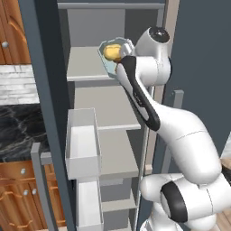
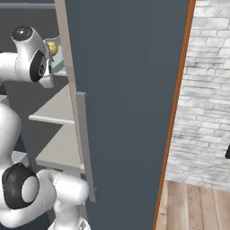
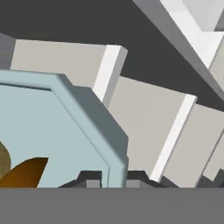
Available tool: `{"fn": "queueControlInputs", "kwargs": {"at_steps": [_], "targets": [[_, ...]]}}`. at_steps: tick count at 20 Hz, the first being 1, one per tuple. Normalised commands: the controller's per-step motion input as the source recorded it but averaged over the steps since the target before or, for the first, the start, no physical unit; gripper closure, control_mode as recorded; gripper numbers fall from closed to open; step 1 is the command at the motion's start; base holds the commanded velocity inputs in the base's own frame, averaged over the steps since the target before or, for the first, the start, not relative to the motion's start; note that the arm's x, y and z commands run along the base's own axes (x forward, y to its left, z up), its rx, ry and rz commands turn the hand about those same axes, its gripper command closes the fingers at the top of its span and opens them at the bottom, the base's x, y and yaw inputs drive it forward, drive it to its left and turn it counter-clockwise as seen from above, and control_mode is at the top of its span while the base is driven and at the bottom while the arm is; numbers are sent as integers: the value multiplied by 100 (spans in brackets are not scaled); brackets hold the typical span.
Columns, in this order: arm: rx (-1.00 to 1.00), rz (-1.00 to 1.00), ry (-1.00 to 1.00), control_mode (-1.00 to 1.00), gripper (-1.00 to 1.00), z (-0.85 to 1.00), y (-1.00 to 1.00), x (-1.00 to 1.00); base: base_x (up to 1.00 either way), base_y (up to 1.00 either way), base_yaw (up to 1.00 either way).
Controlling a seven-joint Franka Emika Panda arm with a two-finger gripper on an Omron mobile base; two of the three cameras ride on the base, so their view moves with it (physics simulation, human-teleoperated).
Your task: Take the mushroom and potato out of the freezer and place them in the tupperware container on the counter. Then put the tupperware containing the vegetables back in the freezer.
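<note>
The hand [image 3: 114, 178] grips the container [image 3: 52, 131] by its rim, fingertips either side of the wall, potato [image 1: 111, 52] inside, above a freezer [image 1: 45, 90] shelf [image 1: 85, 65].

tupperware container [image 1: 109, 61] half hidden behind arm, mushroom [image 3: 24, 173] cut off

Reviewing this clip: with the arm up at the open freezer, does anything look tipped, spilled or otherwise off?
Nothing spilled. The tupperware container is held steeply tilted at the upper freezer shelf, its rim between the gripper fingertips. The potato sits inside; a brown lump, likely the mushroom, lies beside it. The tilt looks risky.
</note>
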Motion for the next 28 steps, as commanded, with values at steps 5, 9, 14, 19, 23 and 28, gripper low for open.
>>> {"fn": "queueControlInputs", "kwargs": {"at_steps": [5,9,14,19,23,28], "targets": [[0,-5,0,-100,100,-1,18,99,0,0,0],[0,-7,0,-100,100,-2,10,93,0,0,0],[0,-7,0,-100,100,-4,5,82,0,0,0],[0,-5,0,-100,100,-10,9,65,0,0,0],[0,-5,0,-100,-100,-19,5,38,0,0,0],[0,-3,-2,-100,-100,-13,-1,3,0,0,0]]}}
